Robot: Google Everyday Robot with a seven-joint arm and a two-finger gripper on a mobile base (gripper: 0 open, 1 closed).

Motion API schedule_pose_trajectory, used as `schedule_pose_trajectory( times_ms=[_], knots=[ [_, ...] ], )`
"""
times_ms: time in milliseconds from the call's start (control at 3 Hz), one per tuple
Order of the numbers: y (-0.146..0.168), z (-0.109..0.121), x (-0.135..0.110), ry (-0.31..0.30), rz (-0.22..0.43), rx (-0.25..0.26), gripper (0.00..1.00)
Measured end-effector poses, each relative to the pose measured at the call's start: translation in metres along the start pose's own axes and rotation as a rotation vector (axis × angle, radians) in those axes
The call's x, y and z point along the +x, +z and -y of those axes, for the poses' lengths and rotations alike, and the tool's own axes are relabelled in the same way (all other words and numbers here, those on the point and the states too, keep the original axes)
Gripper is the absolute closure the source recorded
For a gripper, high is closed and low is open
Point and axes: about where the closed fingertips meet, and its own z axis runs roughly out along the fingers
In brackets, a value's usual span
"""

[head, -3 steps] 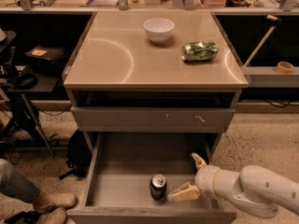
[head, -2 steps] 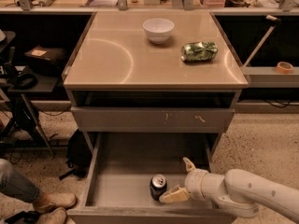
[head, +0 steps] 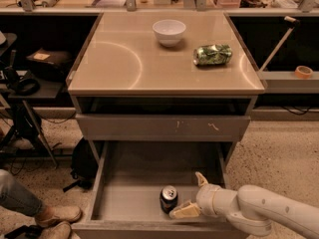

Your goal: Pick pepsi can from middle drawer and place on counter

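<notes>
1. One pepsi can (head: 168,198) stands upright in the open middle drawer (head: 130,204), on its floor near the front wall.
2. The can is dark with a silver top.
3. The end effector (head: 192,195) sits just right of it, fingers apart.
4. A white bowl (head: 169,32) and a crushed green can (head: 213,54) rest on the tabletop (head: 114,59).

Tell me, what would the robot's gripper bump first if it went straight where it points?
Most likely the pepsi can. The gripper sits low in the middle drawer, open, pointing left, and the can stands right before its fingertips. Depth is a little unclear, so it might brush past.
</notes>
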Motion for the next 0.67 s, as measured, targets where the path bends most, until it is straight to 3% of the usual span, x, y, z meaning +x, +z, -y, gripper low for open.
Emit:
schedule_pose_trajectory(
  times_ms=[333,667],
  knots=[
    [0.023,0.003,0.017,0.036,0.022,0.008,0.00],
    [0.039,0.003,0.017,0.058,0.070,-0.004,0.00]
  ],
)
